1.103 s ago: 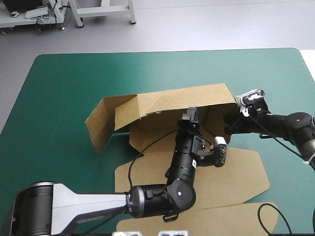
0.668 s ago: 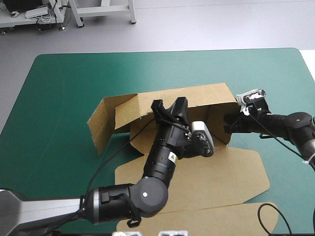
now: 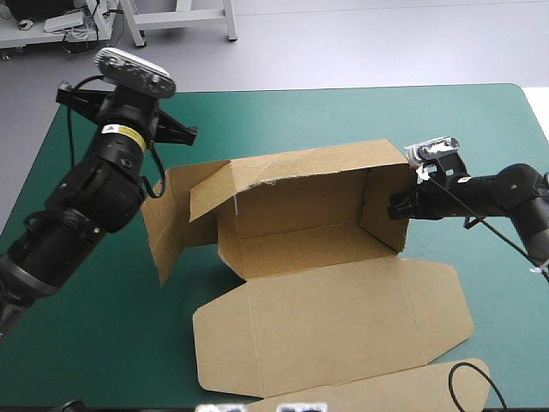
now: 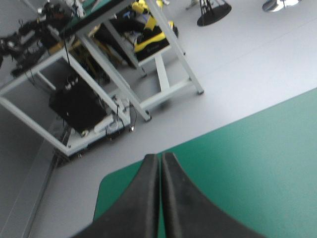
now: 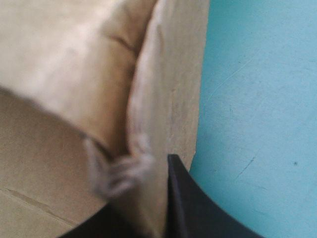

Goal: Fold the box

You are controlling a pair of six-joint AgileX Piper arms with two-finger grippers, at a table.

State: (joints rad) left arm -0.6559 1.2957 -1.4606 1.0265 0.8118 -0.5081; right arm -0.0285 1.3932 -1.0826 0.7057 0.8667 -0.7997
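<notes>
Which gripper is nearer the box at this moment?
Right. The right gripper is shut on the box at its right end wall. The left gripper, shut and empty, is raised clear of it, beyond its left flap.

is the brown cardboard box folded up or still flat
Partly folded: the brown cardboard box has its back and right walls raised, while its lid panel lies flat on the teal-green cover.
</notes>
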